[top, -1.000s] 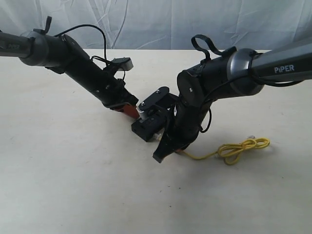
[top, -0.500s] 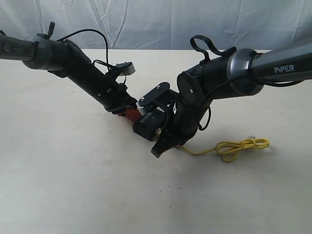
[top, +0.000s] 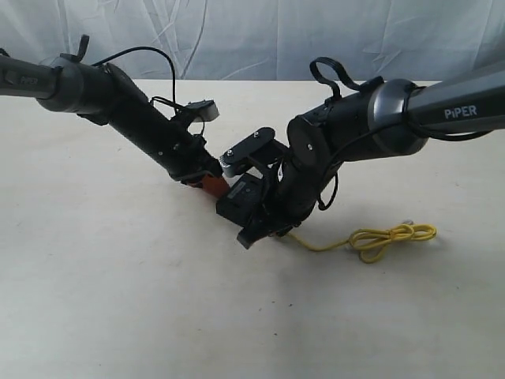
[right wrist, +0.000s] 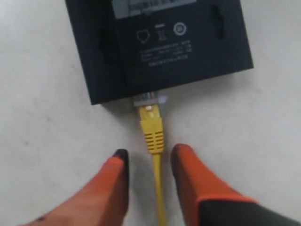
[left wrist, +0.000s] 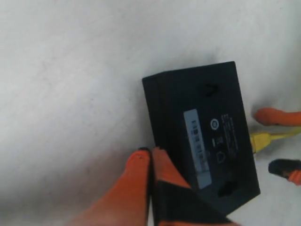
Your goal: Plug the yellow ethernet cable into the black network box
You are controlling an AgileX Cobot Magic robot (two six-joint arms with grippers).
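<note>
The black network box [right wrist: 160, 52] lies flat with its pale label up, also seen as the black network box [top: 241, 197] between both arms. The yellow ethernet cable [right wrist: 155, 136] points at the box's port side, and its clear tip meets that side. My right gripper [right wrist: 151, 154] is open, its orange fingers [right wrist: 186, 165] on either side of the cord with gaps. The cable's knotted loop [top: 387, 237] trails off to the right. My left gripper [left wrist: 150, 151] is shut with nothing between its fingers, its tips against the box's [left wrist: 202, 127] opposite side.
The pale table [top: 118, 300] carries nothing else. A white cloth backdrop [top: 252, 31] hangs behind it. Both arms meet over the table's middle, the right arm [top: 355, 134] low above the box.
My right gripper has moved left toward the box, taking the cable's plug end with it, and the loop has hardly moved. The left arm edged in earlier and is moving now.
</note>
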